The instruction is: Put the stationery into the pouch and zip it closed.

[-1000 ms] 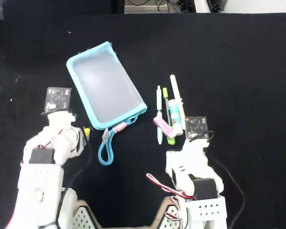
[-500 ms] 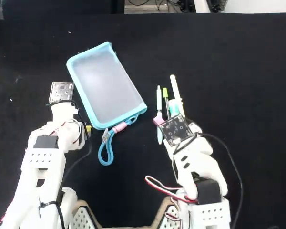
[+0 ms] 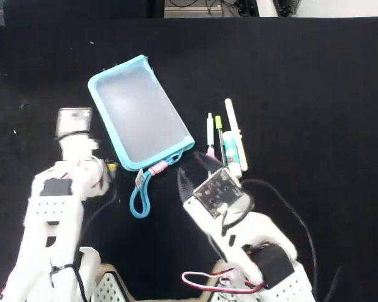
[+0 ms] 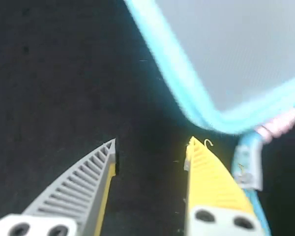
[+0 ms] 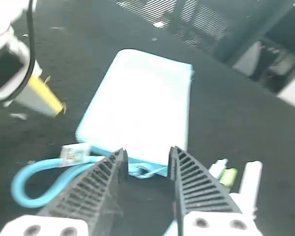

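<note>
Early yet, by my read; pouch point(image 3: 138, 113) lies flat on black table point(image 3: 315, 94), nothing seen inside; can't tell if zip is open or shut. Stationery point(image 3: 228, 141) (pens, marker, glue stick) lies side by side just right of pouch, all out on the table. Left gripper point(image 4: 151, 147): fingers spread, empty, low by pouch's strap-end corner; strap's tag point(image 4: 247, 169) just beside its yellow finger. Right gripper point(image 5: 148, 155): fingers spread, empty, hangs btwn strap point(image 5: 27, 184) end of pouch and stationery, apart from both. Step in hand, prob.: approach to pouch mouth, w/ no item picked up. Next move calls for one arm to pin the corner, the other to take the zip pull; fine aim needed; then pens go in one at a time.
</note>
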`<action>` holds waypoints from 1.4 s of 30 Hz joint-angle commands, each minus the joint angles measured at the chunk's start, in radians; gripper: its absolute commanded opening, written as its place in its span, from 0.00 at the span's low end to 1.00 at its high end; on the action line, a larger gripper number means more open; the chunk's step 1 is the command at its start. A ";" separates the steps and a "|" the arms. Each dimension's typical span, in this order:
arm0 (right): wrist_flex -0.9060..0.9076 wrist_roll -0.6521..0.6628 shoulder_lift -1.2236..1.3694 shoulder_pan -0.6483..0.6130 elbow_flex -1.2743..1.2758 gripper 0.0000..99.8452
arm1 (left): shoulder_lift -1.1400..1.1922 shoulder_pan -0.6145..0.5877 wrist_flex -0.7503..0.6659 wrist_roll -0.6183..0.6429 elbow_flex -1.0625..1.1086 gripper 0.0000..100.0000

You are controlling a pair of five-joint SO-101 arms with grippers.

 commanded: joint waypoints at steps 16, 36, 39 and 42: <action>-0.021 -0.052 0.510 -0.118 -0.323 0.15 | -0.002 -0.269 -0.089 0.189 -0.048 0.23; -0.327 -0.259 1.086 -0.454 -0.315 0.26 | -0.002 -0.410 -0.091 0.308 -0.056 0.23; -0.364 -0.310 1.132 -0.491 -0.317 0.25 | -0.002 -0.410 -0.091 0.308 -0.056 0.23; -0.437 -0.321 1.175 -0.471 -0.300 0.25 | -0.002 -0.410 -0.107 0.307 -0.053 0.23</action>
